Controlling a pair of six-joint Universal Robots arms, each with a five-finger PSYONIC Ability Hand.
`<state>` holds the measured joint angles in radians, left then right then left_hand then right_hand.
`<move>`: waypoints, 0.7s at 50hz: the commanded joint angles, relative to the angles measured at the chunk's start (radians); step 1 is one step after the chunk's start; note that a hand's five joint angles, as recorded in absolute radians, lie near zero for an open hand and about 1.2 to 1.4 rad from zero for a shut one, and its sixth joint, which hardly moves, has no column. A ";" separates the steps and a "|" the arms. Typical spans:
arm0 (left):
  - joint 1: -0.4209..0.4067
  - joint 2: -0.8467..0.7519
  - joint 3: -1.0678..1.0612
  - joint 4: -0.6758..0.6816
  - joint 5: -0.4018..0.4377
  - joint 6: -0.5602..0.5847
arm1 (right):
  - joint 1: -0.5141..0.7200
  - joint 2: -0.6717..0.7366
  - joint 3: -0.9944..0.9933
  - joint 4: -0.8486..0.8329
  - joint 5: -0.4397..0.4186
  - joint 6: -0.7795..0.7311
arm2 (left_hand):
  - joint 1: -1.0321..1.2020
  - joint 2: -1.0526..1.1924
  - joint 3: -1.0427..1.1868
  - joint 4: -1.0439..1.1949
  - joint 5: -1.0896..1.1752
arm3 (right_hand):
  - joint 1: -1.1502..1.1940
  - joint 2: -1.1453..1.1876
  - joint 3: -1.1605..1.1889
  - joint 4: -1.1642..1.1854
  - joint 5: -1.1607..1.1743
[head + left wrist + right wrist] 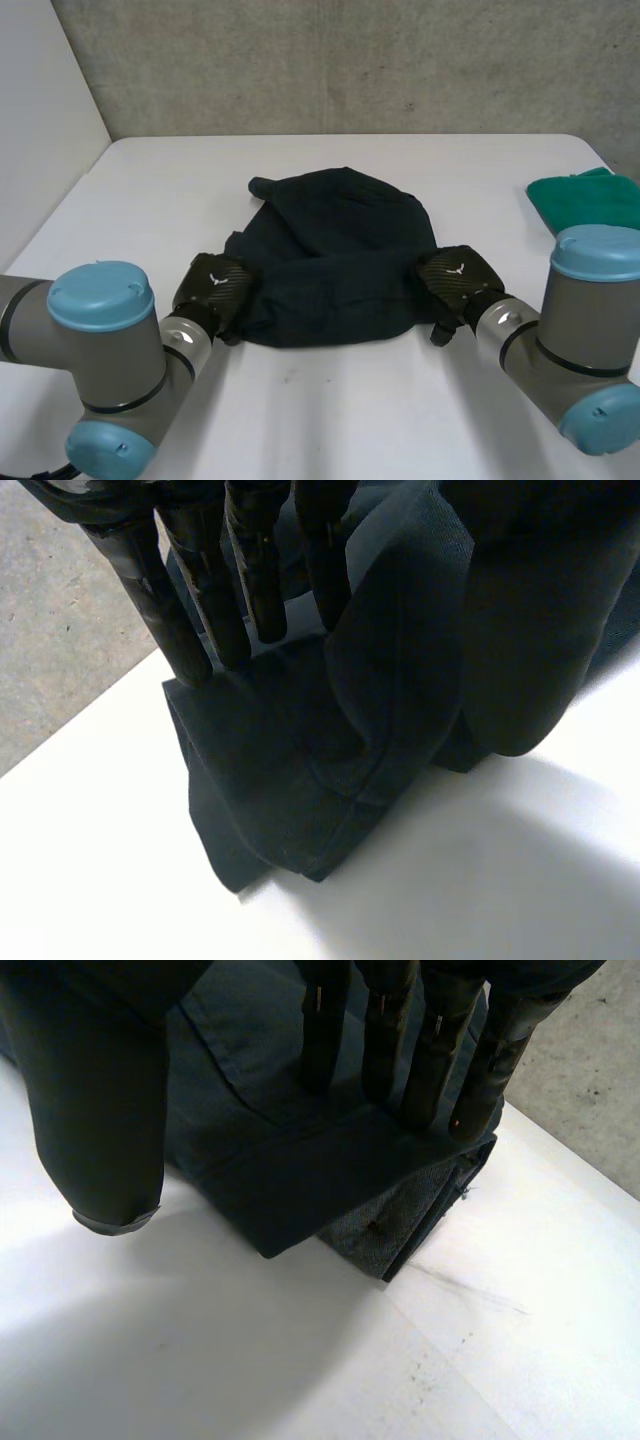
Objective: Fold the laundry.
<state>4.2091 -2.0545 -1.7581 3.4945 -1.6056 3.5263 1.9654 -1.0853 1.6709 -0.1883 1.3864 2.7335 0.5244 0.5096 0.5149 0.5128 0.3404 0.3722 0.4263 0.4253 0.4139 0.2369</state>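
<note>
While the dark garment (340, 255) lies bunched in the middle of the white surface (330, 410), little of the folding looks done. The left hand (215, 285) pinches its near left corner between fingers and thumb, and the right hand (455, 280) pinches its near right corner likewise, so a first fold seems only to be starting. A green cloth (585, 203) sits at the surface's right edge, well apart, and a bare concrete wall (350, 60) stands behind.

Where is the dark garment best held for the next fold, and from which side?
By its two near ends, coming from the robot's side: the dark garment lies bunched crosswise, with hemmed corners on that side. The left hand and right hand each pinch one such end.
</note>
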 commanded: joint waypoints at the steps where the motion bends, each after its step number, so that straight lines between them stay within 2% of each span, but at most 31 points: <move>1: 0.002 -0.022 0.042 0.000 0.001 -0.001 | 0.015 0.056 -0.059 -0.010 0.008 0.000 | 0.258 0.273 0.268 0.270 0.268 | 0.132 0.078 0.079 0.091 0.093; 8: 0.005 -0.035 0.058 0.000 0.001 -0.003 | 0.030 0.111 -0.106 -0.013 0.011 0.000 | 0.534 0.549 0.544 0.546 0.544 | 0.209 0.155 0.156 0.167 0.170; 11: 0.008 -0.035 0.057 0.000 0.001 -0.003 | 0.032 0.140 -0.129 -0.011 0.028 0.000 | 0.663 0.678 0.672 0.675 0.672 | 0.361 0.307 0.308 0.319 0.322; 12: 0.011 -0.035 0.057 0.000 0.001 -0.004 | 0.032 0.145 -0.134 -0.011 0.037 0.000 | 0.719 0.734 0.728 0.731 0.729 | 0.443 0.389 0.390 0.401 0.404; 13: 0.012 -0.035 0.057 -0.002 0.001 -0.004 | 0.033 0.150 -0.143 -0.016 0.049 0.000 | 0.769 0.784 0.778 0.781 0.779 | 0.717 0.663 0.664 0.675 0.678; 15: 0.020 -0.033 0.057 -0.002 0.003 -0.009 | 0.033 0.150 -0.151 -0.023 0.062 0.000 | 0.871 0.886 0.881 0.883 0.881 | 1.023 0.969 0.970 0.981 0.983; 20: 0.040 0.007 0.058 -0.015 0.004 -0.009 | 0.023 0.116 -0.158 -0.022 0.082 -0.012 | 0.872 0.887 0.881 0.883 0.881 | 1.024 0.970 0.971 0.982 0.985; 25: 0.078 0.118 0.048 -0.045 0.007 -0.010 | 0.020 -0.005 -0.139 0.007 0.068 -0.032 | 0.872 0.887 0.881 0.883 0.881 | 1.024 0.970 0.971 0.982 0.985; 35: 0.098 0.203 0.049 -0.137 0.096 -0.012 | 0.024 -0.061 -0.143 0.165 0.019 -0.106 | 0.872 0.887 0.881 0.883 0.881 | 1.024 0.970 0.971 0.982 0.985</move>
<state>4.2984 -1.8799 -1.7089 3.4089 -1.5556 3.5142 1.9850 -1.1286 1.5334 -0.1183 1.4373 2.6630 1.1306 1.1957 1.1877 1.1981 0.9970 0.9461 1.1785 1.1852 1.1880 0.9701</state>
